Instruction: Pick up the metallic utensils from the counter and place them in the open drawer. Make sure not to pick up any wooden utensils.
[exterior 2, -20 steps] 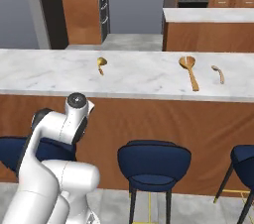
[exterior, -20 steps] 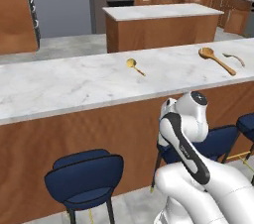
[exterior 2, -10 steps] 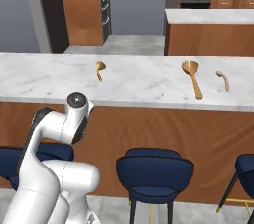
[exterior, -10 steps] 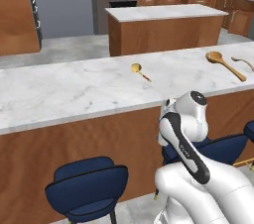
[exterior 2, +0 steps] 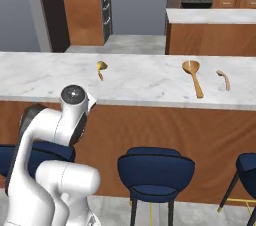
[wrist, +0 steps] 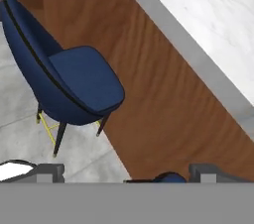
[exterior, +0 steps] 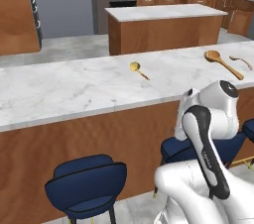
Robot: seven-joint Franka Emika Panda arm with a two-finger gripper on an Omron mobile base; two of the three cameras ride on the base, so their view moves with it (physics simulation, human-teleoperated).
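Note:
On the long white marble counter [exterior: 74, 89] [exterior 2: 150, 87] lies a shiny gold spoon [exterior: 137, 68] [exterior 2: 101, 67]. Further right is the longer tan wooden spoon [exterior: 222, 62] [exterior 2: 193, 73], and beyond it a small curved utensil [exterior: 240, 61] [exterior 2: 223, 78]. My arm is folded in front of the counter. In the hand view my gripper [wrist: 128, 172] is open and holds nothing. It faces the counter's brown wooden front and a blue stool [wrist: 74, 84], looking down from above the level of the top. The open drawer is out of view.
Blue stools [exterior: 87, 183] [exterior 2: 155, 165] stand along the counter's front, one right beside my arm [exterior: 198, 148]. A smaller marble-topped island [exterior: 163, 12] [exterior 2: 210, 16] stands behind the counter, with cabinets and a fridge beyond.
The whole picture has shifted slightly, so the camera has moved a little with the base. The utensils lie as before, the arm stays folded and the gripper stays open.

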